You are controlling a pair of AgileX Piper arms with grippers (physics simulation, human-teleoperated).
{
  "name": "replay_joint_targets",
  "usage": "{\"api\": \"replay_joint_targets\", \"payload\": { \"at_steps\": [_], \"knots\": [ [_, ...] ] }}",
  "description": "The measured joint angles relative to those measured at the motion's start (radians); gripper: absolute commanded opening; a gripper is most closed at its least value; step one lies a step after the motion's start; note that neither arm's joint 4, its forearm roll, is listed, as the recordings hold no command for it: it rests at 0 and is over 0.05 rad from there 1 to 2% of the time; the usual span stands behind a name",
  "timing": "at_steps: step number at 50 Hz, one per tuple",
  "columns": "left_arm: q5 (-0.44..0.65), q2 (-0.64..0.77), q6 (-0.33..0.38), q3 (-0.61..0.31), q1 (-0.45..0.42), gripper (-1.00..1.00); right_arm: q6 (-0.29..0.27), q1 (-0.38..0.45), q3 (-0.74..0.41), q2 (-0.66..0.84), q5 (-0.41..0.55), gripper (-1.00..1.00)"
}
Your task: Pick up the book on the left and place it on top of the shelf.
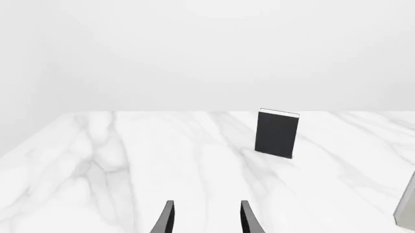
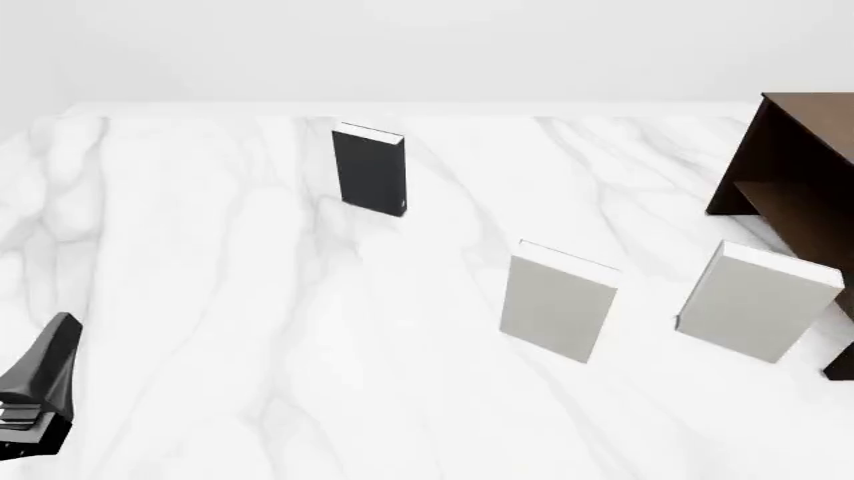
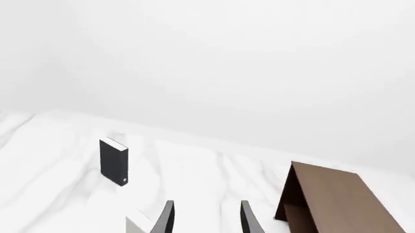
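Note:
The book [image 2: 370, 170] stands upright on the white marble table, dark charcoal with a white page edge on top, at the far left-centre. In the left wrist view the book [image 1: 277, 133] is well ahead of my left gripper [image 1: 206, 219], which is open and holds nothing. Seen from the right wrist, the book [image 3: 114, 161] stands far off, and my right gripper [image 3: 206, 219] is open and empty too. The dark brown shelf [image 2: 798, 180] stands at the right edge of the table, with its flat top [image 3: 337, 194] bare.
Two pale grey-white books stand upright on the table, one at the centre [image 2: 558, 302] and one right of it [image 2: 755, 300], just in front of the shelf. Part of my left arm [image 2: 40, 395] shows at the near left corner. The table's far edge [image 2: 400, 105] meets a plain white background.

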Motion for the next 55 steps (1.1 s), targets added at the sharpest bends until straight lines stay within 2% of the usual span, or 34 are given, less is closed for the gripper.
{"api": "replay_joint_targets", "payload": {
  "at_steps": [13, 20, 31, 41, 55],
  "knots": [
    [0.000, 0.000, 0.000, 0.000, 0.000, 1.00, -0.097, 0.078, -0.152, 0.167, 0.034, 1.00],
    [0.000, 0.000, 0.000, 0.000, 0.000, 1.00, -0.114, 0.102, -0.226, 0.248, 0.056, 1.00],
    [0.000, 0.000, 0.000, 0.000, 0.000, 1.00, -0.121, 0.128, -0.333, 0.363, 0.097, 1.00],
    [0.000, 0.000, 0.000, 0.000, 0.000, 1.00, -0.096, 0.147, -0.400, 0.449, 0.117, 1.00],
    [0.000, 0.000, 0.000, 0.000, 0.000, 1.00, -0.082, 0.171, -0.455, 0.599, 0.080, 1.00]
  ]
}}
